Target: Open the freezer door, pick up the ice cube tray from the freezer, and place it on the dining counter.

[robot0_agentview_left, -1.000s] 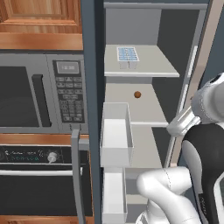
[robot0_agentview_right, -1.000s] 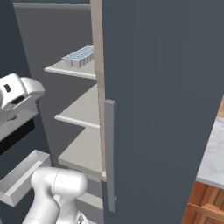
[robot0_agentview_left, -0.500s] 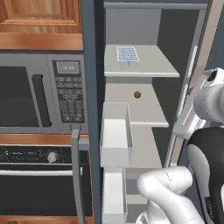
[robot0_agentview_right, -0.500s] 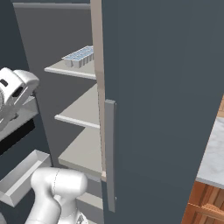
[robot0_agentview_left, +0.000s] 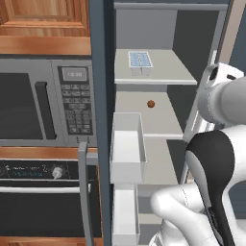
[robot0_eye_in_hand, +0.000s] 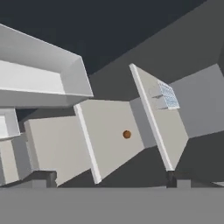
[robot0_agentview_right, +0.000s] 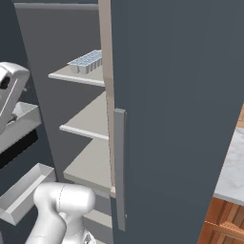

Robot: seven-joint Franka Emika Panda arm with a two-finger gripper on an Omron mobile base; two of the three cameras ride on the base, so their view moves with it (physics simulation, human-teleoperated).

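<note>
Freezer door swung wide, edge-on betw microwave & freezer; front of shelves open. 1 ice cube tray on top shelf, near front edge, long axis front-to-back. 1 small brown ball on shelf below. 2 white door bins. Jaws spread wide, holding nothing.

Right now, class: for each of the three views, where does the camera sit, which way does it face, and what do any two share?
Left base view: behind the arm's left, facing the open freezer; white arm lower right.
Right base view: behind its right, facing the grey door; arm lower left.
Hand view: rolled, facing shelves; open pincer.
All share the ice cube tray.
</note>
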